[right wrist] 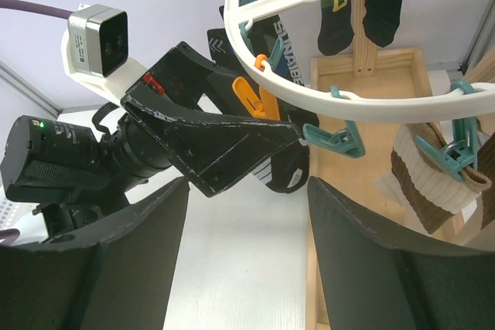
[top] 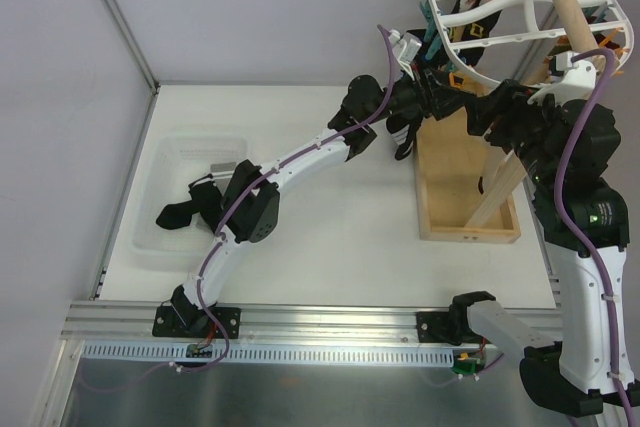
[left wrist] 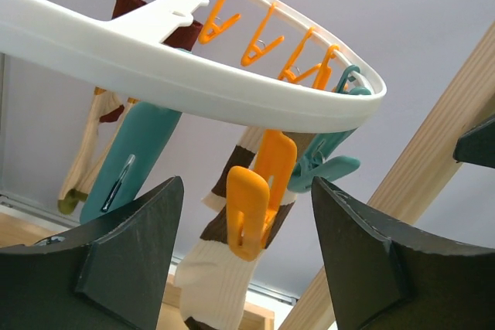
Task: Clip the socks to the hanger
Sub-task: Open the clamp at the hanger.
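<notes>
Below hanger point(left wrist: 155, 67) rim: left gripper point(left wrist: 246, 191) is held, fingers spread, orange peg point(left wrist: 263, 183) between.
Right gripper point(right wrist: 247, 191): fingers are spread.
Sock point(right wrist: 285, 67): is seen beside left gripper.

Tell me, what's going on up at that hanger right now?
Left pincer open at an orange peg on the hanger. Right pincer open, empty. Black lettered sock hanging by that peg; whether clipped, cannot tell.

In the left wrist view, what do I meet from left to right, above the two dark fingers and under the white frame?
Hanging beige sock → large teal plastic peg → orange plastic peg → small teal plastic peg → slanted wooden pole.
</notes>
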### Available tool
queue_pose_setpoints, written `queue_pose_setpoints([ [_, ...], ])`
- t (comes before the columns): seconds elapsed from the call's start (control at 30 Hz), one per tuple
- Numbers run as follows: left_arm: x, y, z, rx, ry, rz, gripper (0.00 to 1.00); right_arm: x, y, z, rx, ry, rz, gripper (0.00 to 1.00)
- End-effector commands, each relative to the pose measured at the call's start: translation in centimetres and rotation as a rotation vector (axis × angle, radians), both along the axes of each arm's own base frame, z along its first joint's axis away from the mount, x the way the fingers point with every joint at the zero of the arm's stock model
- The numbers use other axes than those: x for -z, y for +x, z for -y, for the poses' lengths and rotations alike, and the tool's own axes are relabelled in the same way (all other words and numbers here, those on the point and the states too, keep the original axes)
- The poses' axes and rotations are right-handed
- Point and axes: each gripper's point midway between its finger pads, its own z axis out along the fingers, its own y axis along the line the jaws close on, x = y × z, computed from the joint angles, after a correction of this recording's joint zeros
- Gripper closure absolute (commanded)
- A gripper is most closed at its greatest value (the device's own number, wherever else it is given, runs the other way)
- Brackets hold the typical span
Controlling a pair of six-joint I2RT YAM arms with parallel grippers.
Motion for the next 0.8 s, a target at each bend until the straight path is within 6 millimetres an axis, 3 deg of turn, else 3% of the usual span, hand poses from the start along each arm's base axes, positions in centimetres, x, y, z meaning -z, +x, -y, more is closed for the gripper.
queue_pose_setpoints([
  [0.0,-3.05,-1.09,-0.36,-0.002,-0.074,0.098,0.33,-2.16,1.45,-0.69,-0.024,0.015,0.076,0.33],
  [0.1,-2.52,-1.11,-0.27,0.004,-0.074,0.096,0.43,-1.9,1.81,-0.86,-0.029,0.016,0.066,0.33],
  [0.33,-2.2,-1.22,-0.2,0.014,-0.079,0.1,0.46,-1.87,2.02,-0.93,-0.03,0.016,0.065,0.33],
  [0.6,-2.27,-1.21,-0.07,0.013,-0.084,0.105,0.56,-2.1,2.07,-0.95,-0.03,0.02,0.074,0.33],
  [0.67,-2.36,-1.17,-0.12,0.01,-0.087,0.103,0.65,-2.13,2.19,-1.02,-0.033,0.02,0.074,0.33],
  [0.73,-2.38,-1.13,-0.13,0.008,-0.088,0.1,0.68,-2.04,2.28,-1.09,-0.036,0.018,0.071,0.33],
  [0.77,-2.5,-1.18,-0.19,0.008,-0.089,0.101,0.83,-1.99,2.4,-1.11,-0.036,0.016,0.069,0.33],
])
